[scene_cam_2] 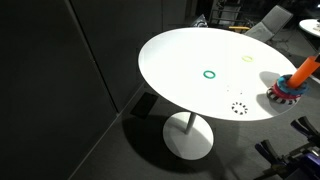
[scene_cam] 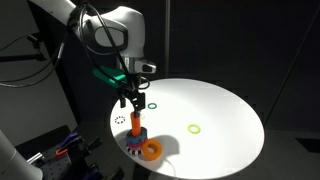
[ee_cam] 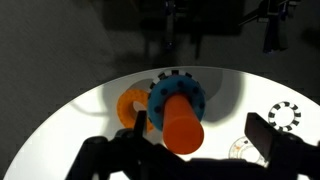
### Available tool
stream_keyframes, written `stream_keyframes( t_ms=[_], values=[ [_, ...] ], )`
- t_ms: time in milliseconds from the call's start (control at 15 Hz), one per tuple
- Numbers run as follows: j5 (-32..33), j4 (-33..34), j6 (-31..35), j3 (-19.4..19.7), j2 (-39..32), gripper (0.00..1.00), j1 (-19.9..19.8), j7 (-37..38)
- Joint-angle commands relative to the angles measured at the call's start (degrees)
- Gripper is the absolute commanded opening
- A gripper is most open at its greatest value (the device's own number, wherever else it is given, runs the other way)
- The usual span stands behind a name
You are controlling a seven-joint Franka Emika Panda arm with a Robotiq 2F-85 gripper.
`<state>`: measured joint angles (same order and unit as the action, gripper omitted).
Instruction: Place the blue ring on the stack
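Observation:
The blue ring (ee_cam: 172, 85) sits around the orange-red peg of the stack (ee_cam: 182, 125), low down near the base. Both exterior views show this, with the blue ring (scene_cam: 137, 139) under the peg (scene_cam: 137, 124), and in one of them the ring (scene_cam_2: 282, 90) and peg (scene_cam_2: 303, 70) are at the frame's right edge. My gripper (ee_cam: 199, 128) is open and empty, its two dark fingers on either side of the peg's top. In an exterior view the gripper (scene_cam: 132, 102) hangs just above the peg.
A thick orange ring (ee_cam: 130, 108) lies on the white round table (scene_cam: 220, 110) beside the stack's base. Thin green (scene_cam: 152, 102) and yellow-green (scene_cam: 194, 127) ring outlines and a dotted circle (scene_cam: 121, 120) mark the tabletop. The stack stands near the table edge.

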<state>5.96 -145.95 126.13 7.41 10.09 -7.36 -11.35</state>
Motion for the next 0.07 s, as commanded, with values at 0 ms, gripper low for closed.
stream_keyframes(
  t_ms=[0],
  values=[
    [0.0, 0.1, -0.2, 0.1, 0.0, 1.00, 0.2, 0.0]
  ],
)
